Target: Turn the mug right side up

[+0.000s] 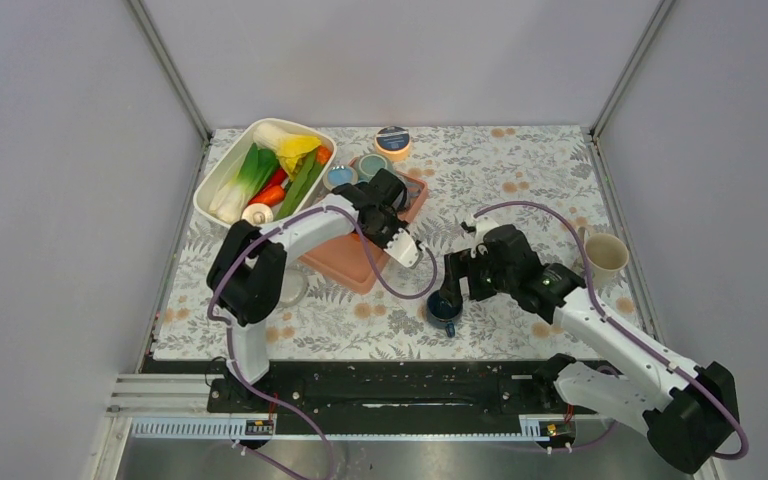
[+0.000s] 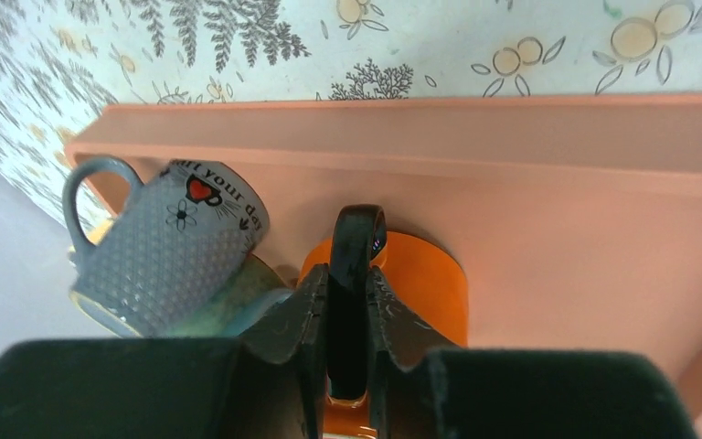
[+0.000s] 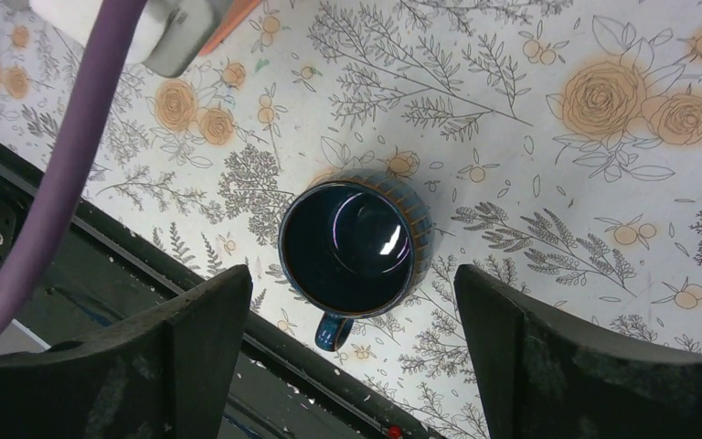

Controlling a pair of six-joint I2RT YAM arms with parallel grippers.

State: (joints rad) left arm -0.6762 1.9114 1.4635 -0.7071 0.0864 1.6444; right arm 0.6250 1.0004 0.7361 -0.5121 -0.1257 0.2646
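Top external: left arm reaching over pink tray (image 1: 345, 265) at table centre-left; right arm over blue mug (image 1: 444, 310) near front edge.
Left gripper (image 2: 349, 274): fingers narrow, clamped on black handle (image 2: 358, 229) of orange mug (image 2: 425, 274).
Orange mug: inside pink tray, close to tray wall; hidden under the arm in top view; which way up, cannot tell.
Grey mug (image 2: 169, 251): in same tray, just beside orange mug, tilted, handle pointing away from it, red heart and lettering near one end.
Right gripper (image 3: 352, 274): fingers spread wide, holding nothing, hanging above blue mug, one finger to each side, no contact seen.
Blue mug: on floral tablecloth (image 3: 603, 183), right side up, mouth open to the wrist camera, dark glossy inside, handle (image 3: 332, 331) toward table's near edge.
Beige mug (image 1: 605, 255): upright near right edge, well apart from both grippers.
White bin (image 1: 220, 180): back left, filled with vegetables, just beside tray.
Round tin (image 1: 392, 141): at back edge, behind tray.
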